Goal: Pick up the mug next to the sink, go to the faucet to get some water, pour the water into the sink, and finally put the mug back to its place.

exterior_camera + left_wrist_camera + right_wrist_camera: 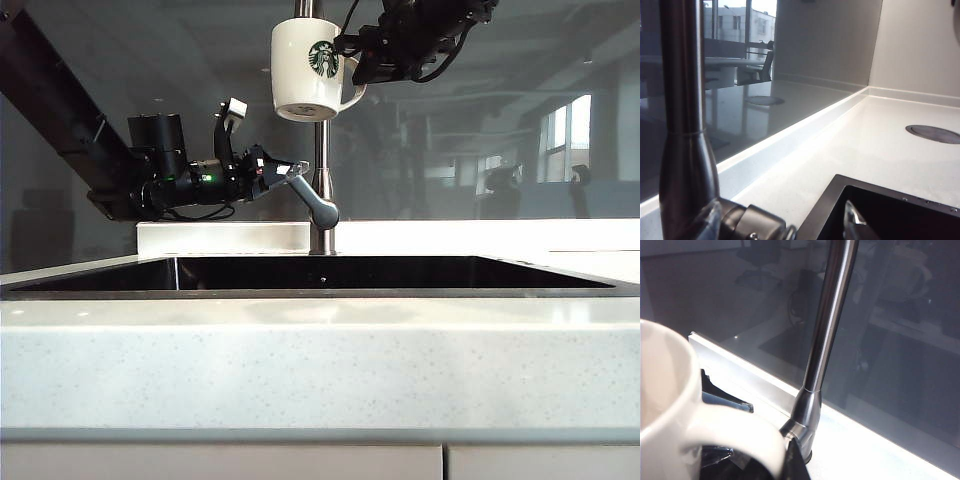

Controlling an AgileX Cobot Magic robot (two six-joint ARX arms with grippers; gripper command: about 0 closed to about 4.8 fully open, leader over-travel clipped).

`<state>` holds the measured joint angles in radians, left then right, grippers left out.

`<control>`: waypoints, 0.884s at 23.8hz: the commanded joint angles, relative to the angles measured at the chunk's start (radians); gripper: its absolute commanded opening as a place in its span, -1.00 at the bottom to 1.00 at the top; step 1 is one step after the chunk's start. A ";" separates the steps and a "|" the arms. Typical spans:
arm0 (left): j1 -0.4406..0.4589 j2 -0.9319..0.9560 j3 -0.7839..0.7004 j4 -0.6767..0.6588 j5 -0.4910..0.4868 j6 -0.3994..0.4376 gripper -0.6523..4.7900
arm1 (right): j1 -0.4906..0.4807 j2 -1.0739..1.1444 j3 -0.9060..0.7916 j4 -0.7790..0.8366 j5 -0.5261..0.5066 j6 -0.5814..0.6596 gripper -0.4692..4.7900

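I see the black sink (330,272) sunk into the pale counter (320,360), the faucet (322,190) rising from its back edge. My right gripper (352,62) is clenched on the handle of the mug (308,70), holding it high against the faucet tube, the spout cut off above. My left gripper (290,175) is spread wide around the lever (315,198); contact is hard to make out.

mug (308,68): white, green logo, upright (held aloft) | faucet (322,210): steel | sink (320,273): black
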<state>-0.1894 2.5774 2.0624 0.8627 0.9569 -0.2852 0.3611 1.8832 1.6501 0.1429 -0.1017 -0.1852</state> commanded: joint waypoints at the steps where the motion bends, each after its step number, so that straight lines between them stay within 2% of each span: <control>1: 0.003 -0.009 0.006 -0.016 -0.002 0.017 0.38 | 0.001 -0.025 0.013 0.079 -0.004 0.016 -0.84; 21: 0.019 -0.009 0.006 -0.016 -0.042 0.028 0.38 | 0.001 -0.026 0.013 0.078 -0.004 0.016 -0.84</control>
<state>-0.1692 2.5774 2.0624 0.8402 0.9157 -0.2615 0.3607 1.8828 1.6497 0.1356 -0.1013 -0.1909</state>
